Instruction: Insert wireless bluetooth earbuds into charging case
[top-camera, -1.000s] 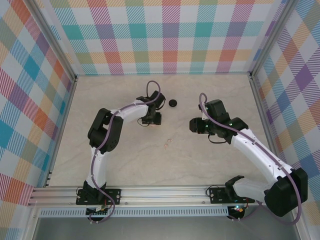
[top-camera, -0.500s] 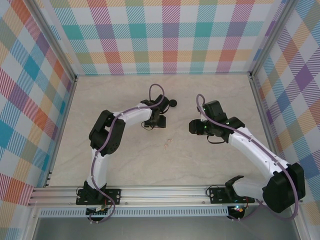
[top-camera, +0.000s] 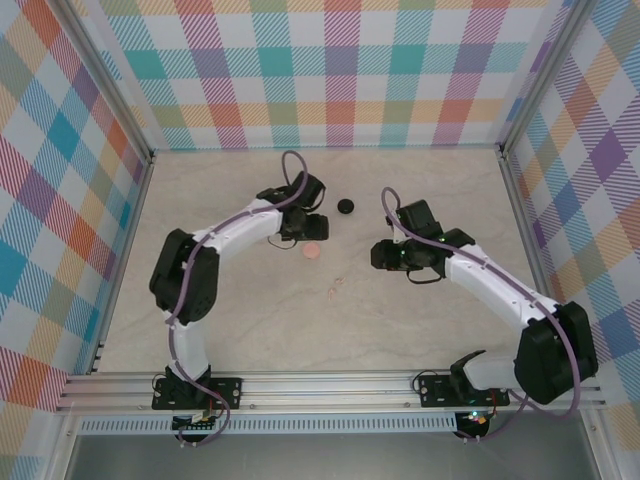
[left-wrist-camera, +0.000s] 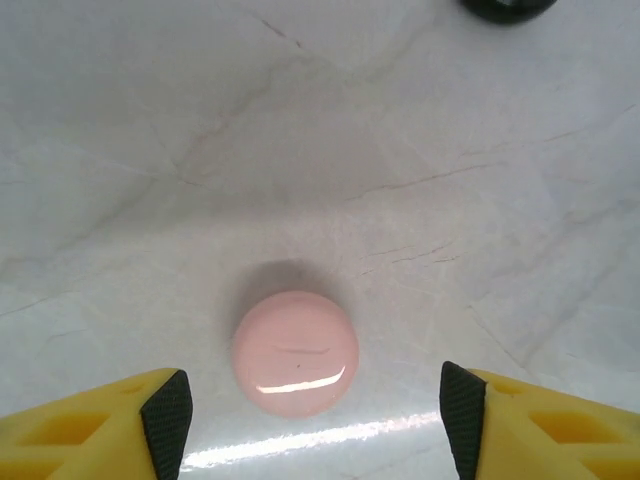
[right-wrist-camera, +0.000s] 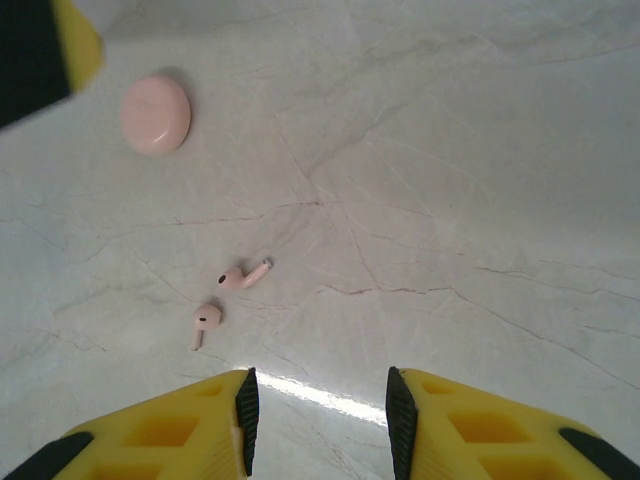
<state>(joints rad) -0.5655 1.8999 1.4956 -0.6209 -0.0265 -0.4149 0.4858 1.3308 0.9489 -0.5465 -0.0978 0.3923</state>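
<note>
Earbuds (right-wrist-camera: 243, 276) loose, stems diverging, charging case (left-wrist-camera: 295, 353) flat, left gripper (left-wrist-camera: 312, 425) and right gripper (right-wrist-camera: 318, 402) spread, empty

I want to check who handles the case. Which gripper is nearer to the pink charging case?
Left. The left gripper is raised above the charging case, its open fingers not around it. The right gripper stands off to the case's right, clearly apart.

black round object (top-camera: 345, 206) (perhaps a cap) | on marble table (top-camera: 250, 320)
</note>
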